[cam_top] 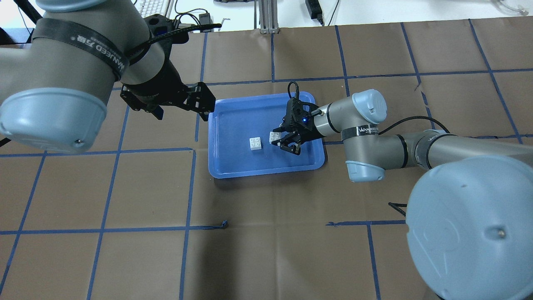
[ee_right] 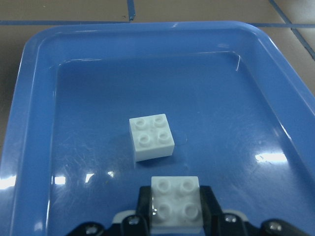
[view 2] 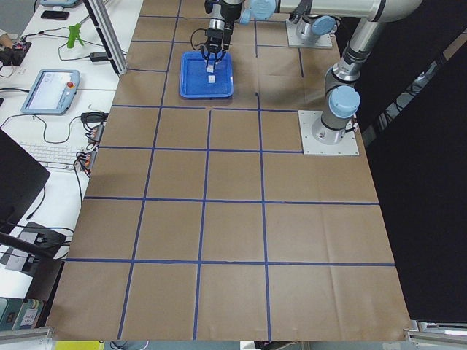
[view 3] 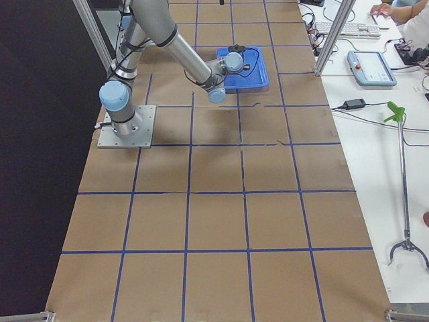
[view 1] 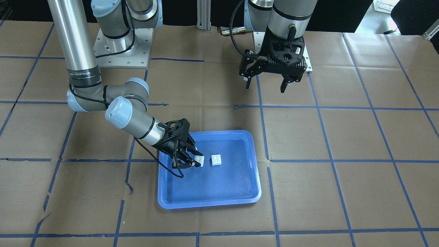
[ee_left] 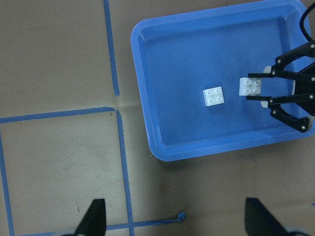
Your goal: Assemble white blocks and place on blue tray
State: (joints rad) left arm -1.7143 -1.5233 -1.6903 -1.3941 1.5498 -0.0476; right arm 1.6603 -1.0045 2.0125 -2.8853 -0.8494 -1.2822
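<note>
Right gripper (view 1: 196,160) holding one white block (view 1: 201,160), second block (view 1: 216,160) just ahead, within blue tray (view 1: 212,187)

Lighting's bright and pretty even, coming from overhead. The blue tray (ee_right: 221,98) throws white glare patches off its glossy floor in the right wrist view, and it drops a soft shadow on the tabletop (cam_top: 125,258). The right pincer (ee_right: 174,209) and the white block (ee_right: 175,202) in it look slightly soft up close. Side views are too small for detail.
</note>
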